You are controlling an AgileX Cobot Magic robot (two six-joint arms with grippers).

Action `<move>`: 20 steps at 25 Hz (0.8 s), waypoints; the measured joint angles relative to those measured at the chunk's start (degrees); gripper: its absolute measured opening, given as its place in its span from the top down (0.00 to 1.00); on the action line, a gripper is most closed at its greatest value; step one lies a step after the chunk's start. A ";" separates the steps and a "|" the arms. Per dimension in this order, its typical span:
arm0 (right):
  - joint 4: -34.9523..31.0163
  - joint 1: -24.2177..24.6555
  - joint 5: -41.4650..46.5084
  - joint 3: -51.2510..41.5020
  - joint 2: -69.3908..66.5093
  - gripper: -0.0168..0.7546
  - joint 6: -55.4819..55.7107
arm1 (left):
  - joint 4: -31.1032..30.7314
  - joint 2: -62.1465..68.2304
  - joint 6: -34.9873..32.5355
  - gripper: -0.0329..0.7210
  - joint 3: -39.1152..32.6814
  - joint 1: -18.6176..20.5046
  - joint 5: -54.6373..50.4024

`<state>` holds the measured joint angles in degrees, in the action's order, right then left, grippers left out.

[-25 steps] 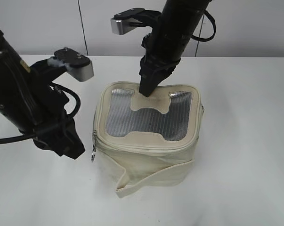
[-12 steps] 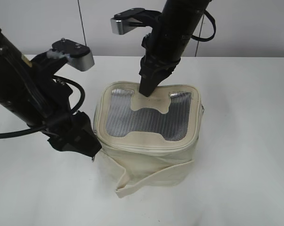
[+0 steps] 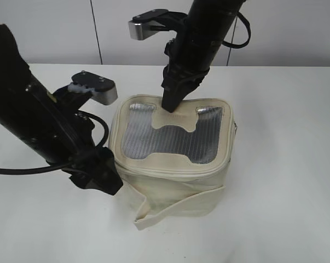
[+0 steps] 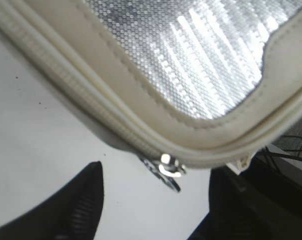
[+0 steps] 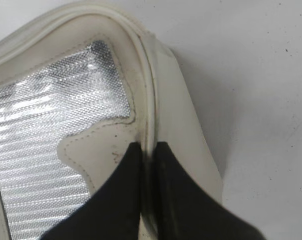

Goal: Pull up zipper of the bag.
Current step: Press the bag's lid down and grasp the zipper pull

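The cream bag [image 3: 173,183] stands mid-table, grey mesh top [image 3: 173,139] facing up. Its zipper [image 4: 73,85] runs round the top rim, and a silver pull [image 4: 170,168] hangs at the front-left corner. My left gripper [image 3: 102,181] is low at that corner and stands open [image 4: 153,212]. The pull lies just ahead of the gap, touching neither finger [image 4: 75,215]. My right gripper [image 3: 169,105] comes down on the bag's back rim. Its jaws are shut [image 5: 146,150] on the raised piping of the bag's rim [image 5: 149,115].
A loose cream strap [image 3: 175,207] hangs off the bag's front, down to the white table [image 3: 285,192]. The left arm's black cable [image 3: 22,169] trails to the left. A pale wall rises behind the table.
My left gripper opened and moved right and down to the bag's front-left corner, covering the pull in the exterior view. The right arm and the bag stayed put.
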<state>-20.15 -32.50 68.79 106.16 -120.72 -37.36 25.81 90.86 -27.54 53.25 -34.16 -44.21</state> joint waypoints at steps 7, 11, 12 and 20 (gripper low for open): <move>0.05 0.00 -0.22 0.00 0.00 0.92 0.00 | -0.38 1.39 0.00 0.60 -0.06 -0.36 4.42; 0.10 0.00 -0.37 0.00 0.00 0.92 0.06 | -1.58 1.39 0.00 0.89 -0.06 -0.36 3.94; 0.10 0.00 -0.49 0.00 0.00 0.92 0.06 | -1.64 1.39 0.00 0.93 -0.06 -0.36 3.42; 0.00 0.00 -0.55 0.00 0.00 0.92 0.43 | -2.80 -1.90 0.02 0.95 -0.06 -0.44 -0.55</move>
<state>-20.15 -32.50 68.24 106.16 -120.72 -36.93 23.01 88.96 -27.52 53.19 -34.61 -44.76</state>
